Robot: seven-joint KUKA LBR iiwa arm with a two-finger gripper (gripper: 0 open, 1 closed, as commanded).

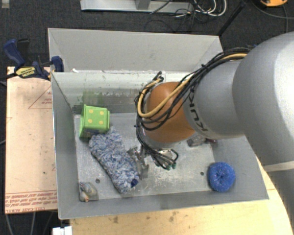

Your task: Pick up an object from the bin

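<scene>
My gripper (142,166) hangs below the orange wrist cover, low over the bin floor near the middle front. Its fingertips stand right beside the lower right end of a blue-and-white knitted cloth (112,160), which lies as a long diagonal lump. I cannot tell whether the tips touch or pinch the cloth. A green foam cube with yellow dots (94,120) sits at the back left, just above the cloth's upper end.
A round blue scrubby ball (221,176) lies at the front right. A small grey-tan object (87,192) rests in the front left corner. The arm covers the bin's middle and right back.
</scene>
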